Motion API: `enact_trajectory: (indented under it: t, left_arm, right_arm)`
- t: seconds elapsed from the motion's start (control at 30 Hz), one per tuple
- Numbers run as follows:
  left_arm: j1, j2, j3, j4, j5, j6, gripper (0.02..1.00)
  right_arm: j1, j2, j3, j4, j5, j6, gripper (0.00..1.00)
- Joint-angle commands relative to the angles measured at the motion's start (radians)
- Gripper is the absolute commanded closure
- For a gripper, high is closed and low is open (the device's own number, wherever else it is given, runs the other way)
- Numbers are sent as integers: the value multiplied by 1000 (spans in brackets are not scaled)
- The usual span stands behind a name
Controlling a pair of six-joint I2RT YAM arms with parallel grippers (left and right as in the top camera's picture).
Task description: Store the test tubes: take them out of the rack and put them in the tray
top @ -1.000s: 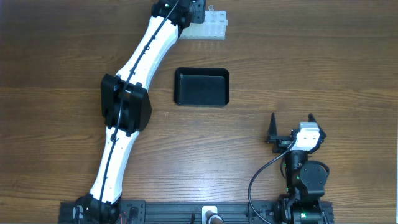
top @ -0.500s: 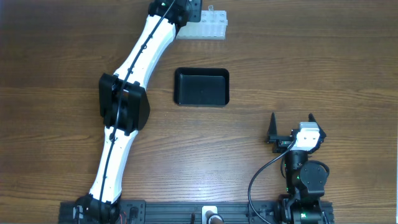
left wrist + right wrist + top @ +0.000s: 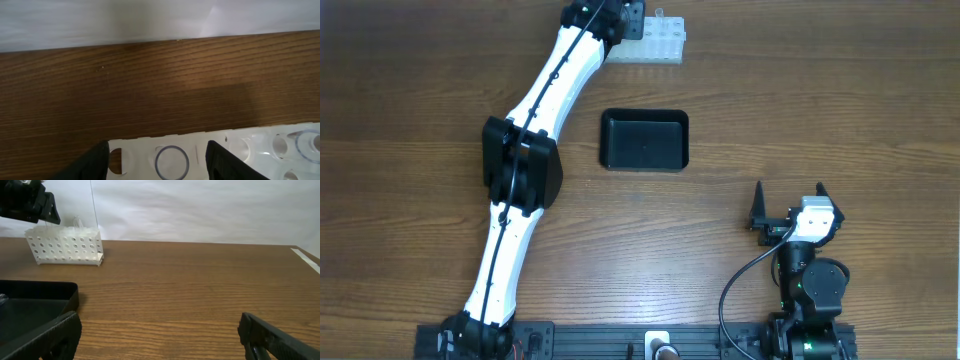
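At the wooden table's (image 3: 840, 100) far edge, the left gripper (image 3: 160, 162) stands open over the white test tube rack (image 3: 240, 145). A blue-rimmed test tube (image 3: 171, 162) sits in its hole between the fingers. The black tray (image 3: 645, 139) lies near the rack, toward the arms' bases. Well apart from both, the right gripper (image 3: 788, 207) hangs open.

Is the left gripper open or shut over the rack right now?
Open. The left gripper has its fingers wide apart, one either side of a test tube standing in the rack.
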Motion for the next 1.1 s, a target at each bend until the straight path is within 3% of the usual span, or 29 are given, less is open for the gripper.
enact_trajectory:
  t: [0.03, 0.43, 1.1]
  left_arm:
    - [6, 13, 21, -2, 1, 8, 465]
    - [6, 13, 21, -1, 23, 8, 766]
    - [6, 13, 21, 0, 23, 8, 869]
  right_arm:
    - [-8, -10, -5, -4, -8, 3, 9]
    - [-8, -10, -5, -4, -8, 3, 7]
    - [-8, -10, -5, -4, -8, 3, 7]
